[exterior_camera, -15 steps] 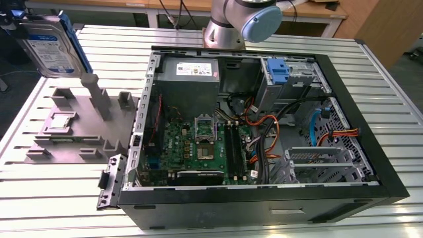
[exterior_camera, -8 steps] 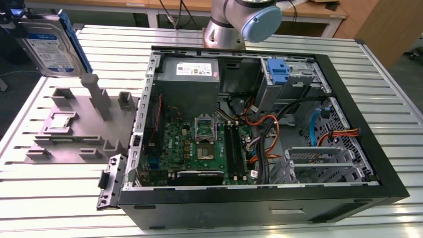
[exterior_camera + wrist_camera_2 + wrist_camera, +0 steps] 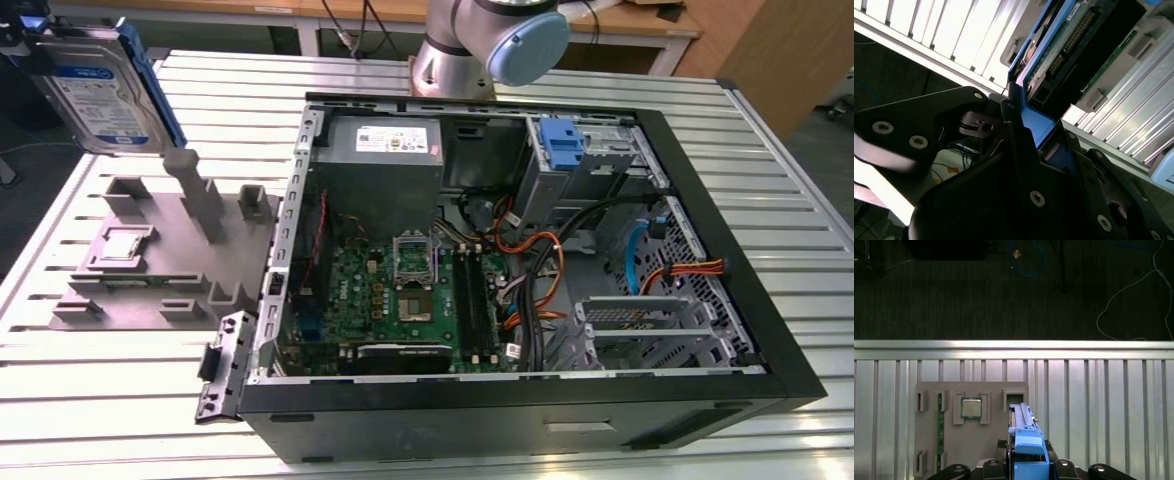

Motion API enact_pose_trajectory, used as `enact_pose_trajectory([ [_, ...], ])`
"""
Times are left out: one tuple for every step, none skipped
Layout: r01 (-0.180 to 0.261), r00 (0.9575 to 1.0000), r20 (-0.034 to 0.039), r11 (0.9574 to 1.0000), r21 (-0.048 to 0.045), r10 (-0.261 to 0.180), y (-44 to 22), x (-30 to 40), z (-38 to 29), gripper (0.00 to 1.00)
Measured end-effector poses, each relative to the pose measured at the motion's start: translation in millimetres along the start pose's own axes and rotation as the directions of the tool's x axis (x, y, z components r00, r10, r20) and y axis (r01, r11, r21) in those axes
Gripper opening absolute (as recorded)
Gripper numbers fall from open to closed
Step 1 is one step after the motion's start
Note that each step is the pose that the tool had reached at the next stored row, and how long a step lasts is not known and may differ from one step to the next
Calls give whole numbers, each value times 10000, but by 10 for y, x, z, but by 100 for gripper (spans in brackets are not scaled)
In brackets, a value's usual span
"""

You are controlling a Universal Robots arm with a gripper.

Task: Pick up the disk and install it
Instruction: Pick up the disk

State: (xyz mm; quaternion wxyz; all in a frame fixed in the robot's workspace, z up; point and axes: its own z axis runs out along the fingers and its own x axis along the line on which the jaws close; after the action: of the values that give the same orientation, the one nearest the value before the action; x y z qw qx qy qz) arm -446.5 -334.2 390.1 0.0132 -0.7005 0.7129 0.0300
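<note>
The disk (image 3: 102, 88), a silver drive with a white and blue label in a blue plastic carrier, hangs in the air at the exterior view's upper left, above the grey fixture plate (image 3: 147, 265). My gripper (image 3: 30, 45) is shut on its upper end. In the second wrist view the black fingers (image 3: 1004, 115) clamp the blue carrier edge (image 3: 1036, 125), and the disk's circuit-board underside (image 3: 1066, 47) faces the camera. In the first wrist view the disk (image 3: 1026, 440) stands on edge between the gripper fingers (image 3: 991, 467), over the fixture plate (image 3: 991, 440).
The open computer case (image 3: 747, 330) fills the exterior view's right. Inside it are a drive bay with a blue bracket (image 3: 563, 145), a grey power supply (image 3: 390, 140) and loose cables (image 3: 547, 270). The fixture plate holds a processor (image 3: 971, 408) and a green memory stick (image 3: 940, 432). The arm's base (image 3: 461, 50) stands behind the case.
</note>
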Motion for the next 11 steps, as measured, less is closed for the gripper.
enact_pose_trajectory([
  [0,10000,0,10000,-1,0,0,0,-2,37],
  [0,10000,0,10000,-1,0,0,0,-4,37],
  [0,10000,0,10000,0,0,0,0,-6,37],
  [-1,10000,0,10000,0,1,0,-1,-8,37],
  [0,10000,-1,10000,-2,0,0,-1,-12,37],
  [0,10000,-1,10000,-3,0,1,-1,-17,37],
  [0,10000,-1,10000,-1,0,1,-1,-21,37],
  [0,10000,0,10000,0,0,1,-1,-25,37],
  [0,10000,0,10000,0,0,1,-2,-29,37],
  [0,10000,0,10000,0,0,1,-2,-33,37],
  [-1,10000,0,10000,-1,1,1,-2,-38,37],
])
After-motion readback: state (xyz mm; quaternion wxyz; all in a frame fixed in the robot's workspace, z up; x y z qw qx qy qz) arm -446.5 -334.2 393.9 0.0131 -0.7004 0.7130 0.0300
